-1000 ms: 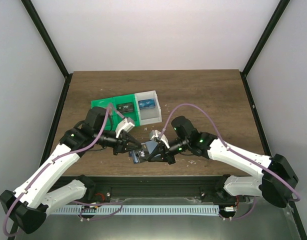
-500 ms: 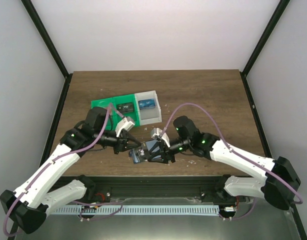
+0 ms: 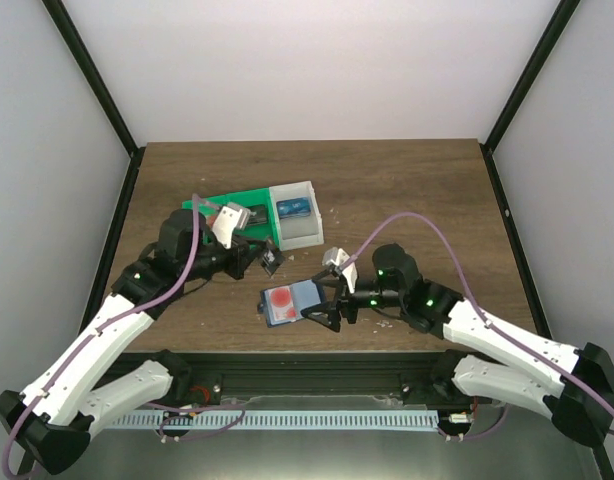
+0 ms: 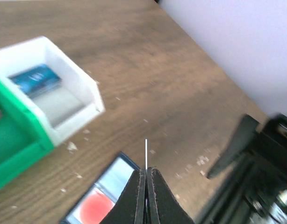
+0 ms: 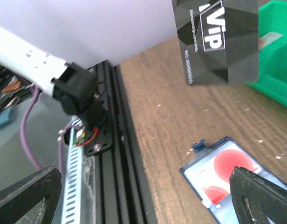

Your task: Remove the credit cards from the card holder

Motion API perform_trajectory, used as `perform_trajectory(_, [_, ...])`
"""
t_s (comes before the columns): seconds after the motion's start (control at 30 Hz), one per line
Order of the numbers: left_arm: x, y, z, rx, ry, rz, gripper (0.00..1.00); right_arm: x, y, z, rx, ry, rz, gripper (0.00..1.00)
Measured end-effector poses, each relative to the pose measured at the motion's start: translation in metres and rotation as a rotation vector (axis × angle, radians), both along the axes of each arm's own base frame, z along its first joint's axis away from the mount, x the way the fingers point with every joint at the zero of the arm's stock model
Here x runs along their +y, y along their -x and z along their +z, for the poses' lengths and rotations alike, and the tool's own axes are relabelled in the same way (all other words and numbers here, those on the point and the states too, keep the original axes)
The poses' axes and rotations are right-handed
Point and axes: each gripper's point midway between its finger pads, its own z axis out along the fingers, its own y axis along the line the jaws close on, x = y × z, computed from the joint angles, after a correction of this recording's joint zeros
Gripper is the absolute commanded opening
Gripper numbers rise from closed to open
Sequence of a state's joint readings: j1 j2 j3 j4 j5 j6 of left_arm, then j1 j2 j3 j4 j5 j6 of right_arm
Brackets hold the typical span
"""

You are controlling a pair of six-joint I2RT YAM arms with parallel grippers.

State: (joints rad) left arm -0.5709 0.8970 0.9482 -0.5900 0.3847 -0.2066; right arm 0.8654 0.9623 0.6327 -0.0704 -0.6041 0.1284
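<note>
Card holder (image 3: 290, 301) lies flat near the table's 6 o'clock edge, red-spot card (image 3: 281, 299) still in its pocket. Change: left gripper (image 3: 268, 259) has pulled off toward 10 o'clock, pinched tight on the dark card (image 5: 218, 42), now clear of the holder and in the air. Meanwhile right gripper (image 3: 328, 296) sits at the holder's 3 o'clock end, fingers spread wide, clamping nothing. One more card out; drop-off probably the tray (image 4: 22, 112) at 11 o'clock.

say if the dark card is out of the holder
Out: left end effector holds the dark card apart from the card holder.
</note>
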Motion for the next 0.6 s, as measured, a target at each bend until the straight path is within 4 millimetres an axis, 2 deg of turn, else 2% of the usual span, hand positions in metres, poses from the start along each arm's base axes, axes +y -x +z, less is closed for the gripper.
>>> perform_trajectory(0.23, [0.028,-0.049,0.018,-0.107,0.005,0.309,0.0,-0.01,-0.014,-0.007,0.008,-0.024,-0.136,1.0])
perform_trajectory(0.33, [0.038,-0.071,0.018,-0.117,0.014,0.428,0.0,-0.014,-0.021,-0.004,0.019,-0.032,-0.191,1.0])
perform_trajectory(0.47, [0.056,-0.101,0.001,-0.068,0.047,0.576,0.0,-0.021,-0.028,0.011,0.03,-0.078,-0.27,1.0])
perform_trajectory(0.6, [0.088,-0.133,-0.027,0.016,0.091,0.74,0.0,-0.027,-0.028,0.028,0.055,-0.144,-0.31,1.0])
